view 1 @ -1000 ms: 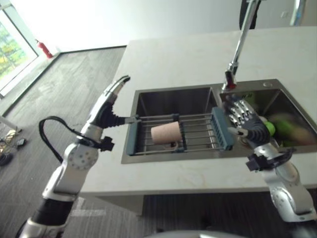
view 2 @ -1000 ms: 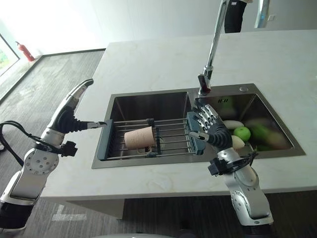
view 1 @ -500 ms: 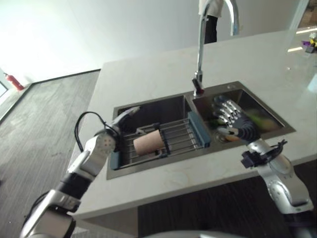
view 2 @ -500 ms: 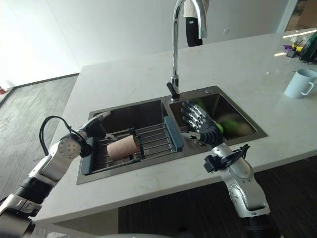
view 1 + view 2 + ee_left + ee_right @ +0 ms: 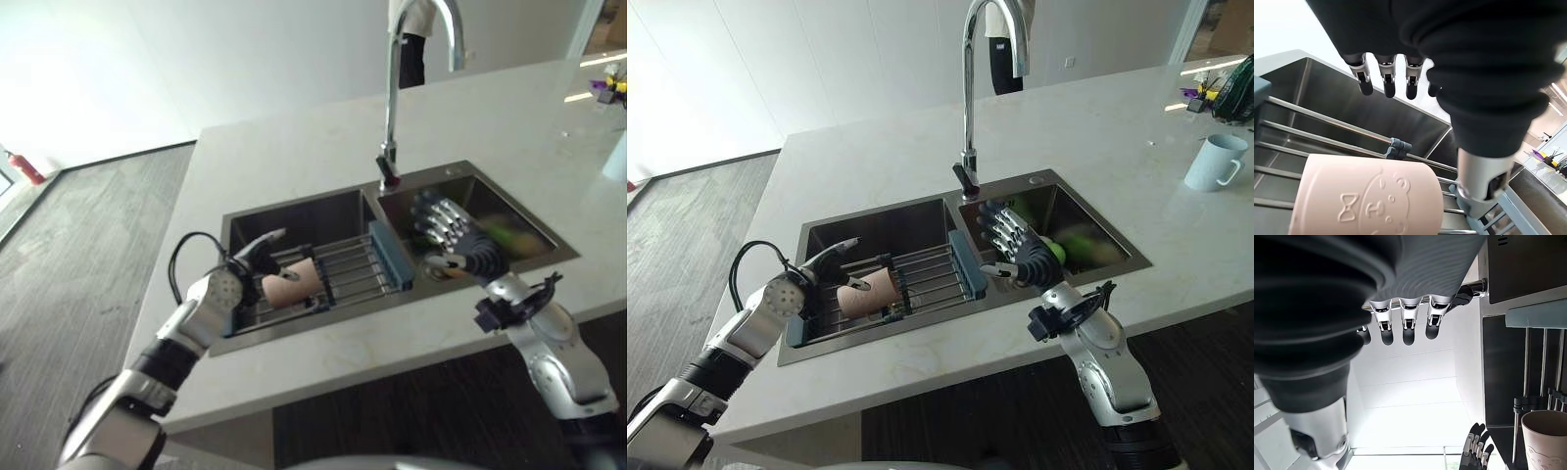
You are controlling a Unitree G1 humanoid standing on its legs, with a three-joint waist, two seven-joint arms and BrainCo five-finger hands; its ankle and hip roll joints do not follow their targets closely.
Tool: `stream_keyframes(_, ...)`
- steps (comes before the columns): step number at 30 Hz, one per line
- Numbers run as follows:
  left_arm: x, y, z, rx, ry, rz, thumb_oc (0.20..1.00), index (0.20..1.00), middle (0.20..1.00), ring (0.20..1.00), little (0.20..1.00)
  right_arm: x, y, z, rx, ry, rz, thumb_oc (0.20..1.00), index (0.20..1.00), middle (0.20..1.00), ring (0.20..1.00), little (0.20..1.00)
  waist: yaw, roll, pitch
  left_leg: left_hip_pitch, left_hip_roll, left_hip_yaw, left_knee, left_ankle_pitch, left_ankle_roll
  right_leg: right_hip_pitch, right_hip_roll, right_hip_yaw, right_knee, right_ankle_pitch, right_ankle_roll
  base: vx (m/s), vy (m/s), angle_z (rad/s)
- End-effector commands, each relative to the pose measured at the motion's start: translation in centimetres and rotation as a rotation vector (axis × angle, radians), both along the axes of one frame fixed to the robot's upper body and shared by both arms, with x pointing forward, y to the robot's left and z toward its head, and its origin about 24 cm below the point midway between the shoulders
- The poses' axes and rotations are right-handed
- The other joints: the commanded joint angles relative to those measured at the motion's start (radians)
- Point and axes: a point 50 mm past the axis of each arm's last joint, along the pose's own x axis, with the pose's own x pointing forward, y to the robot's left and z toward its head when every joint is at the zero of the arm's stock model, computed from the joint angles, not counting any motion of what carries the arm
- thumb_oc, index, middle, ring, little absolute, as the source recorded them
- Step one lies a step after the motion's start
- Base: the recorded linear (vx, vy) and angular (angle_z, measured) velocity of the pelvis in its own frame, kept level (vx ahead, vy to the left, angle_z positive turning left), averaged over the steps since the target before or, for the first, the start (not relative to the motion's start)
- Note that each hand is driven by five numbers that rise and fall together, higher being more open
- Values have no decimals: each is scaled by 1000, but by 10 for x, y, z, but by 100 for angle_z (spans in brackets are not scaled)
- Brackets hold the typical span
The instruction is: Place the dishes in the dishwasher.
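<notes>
A pale pink cup (image 5: 865, 293) with a bear drawing lies on its side on a wire rack (image 5: 933, 270) that spans the left basin of the steel sink (image 5: 884, 208). My left hand (image 5: 257, 253) hovers just over the cup's left end, fingers (image 5: 1386, 81) straight and thumb (image 5: 1481, 181) spread beside the cup (image 5: 1371, 205); it is open and holds nothing. My right hand (image 5: 1014, 240) hangs open, fingers (image 5: 1403, 328) spread, over the right basin, beside the rack's blue-grey end.
A tall chrome faucet (image 5: 970, 88) rises behind the divider between the basins. Green produce (image 5: 1083, 245) lies in the right basin under my right hand. A white mug (image 5: 1213, 162) stands on the counter at far right. A person (image 5: 1004, 54) stands beyond the counter.
The camera has swung and risen. My left hand has come from the rack's left end to just above the cup. The right hand stays over the right basin.
</notes>
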Motion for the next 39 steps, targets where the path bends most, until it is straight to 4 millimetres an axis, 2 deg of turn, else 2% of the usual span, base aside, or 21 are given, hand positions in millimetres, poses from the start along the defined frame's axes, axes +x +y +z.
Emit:
stream_keyframes(1, 14, 18, 15, 48, -35, 51, 1000, 1000, 1000, 1000, 1000, 4, 2, 24, 3, -121, 12, 1000, 1000, 1000, 1000, 1000, -18, -33, -15, 16, 54, 6, 8, -53, -14, 68, -58, -63, 10, -83, 74, 0, 0, 0)
stream_keyframes(22, 5, 29, -17, 99, 47, 115, 1000, 1000, 1000, 1000, 1000, 3, 2, 24, 3, -121, 21, 1000, 1000, 1000, 1000, 1000, -14, -42, -17, 18, 57, 9, 8, -51, -15, 71, -56, -68, 10, -83, 72, 0, 0, 0)
stream_keyframes(39, 8, 32, -18, 138, 40, 124, 1000, 1000, 1000, 1000, 1000, 4, 1, 28, -18, -127, 36, 1000, 1000, 1000, 1000, 1000, -16, -52, -22, 16, 56, 12, 8, -52, -14, 69, -52, -60, 10, -85, 72, 0, 0, 0)
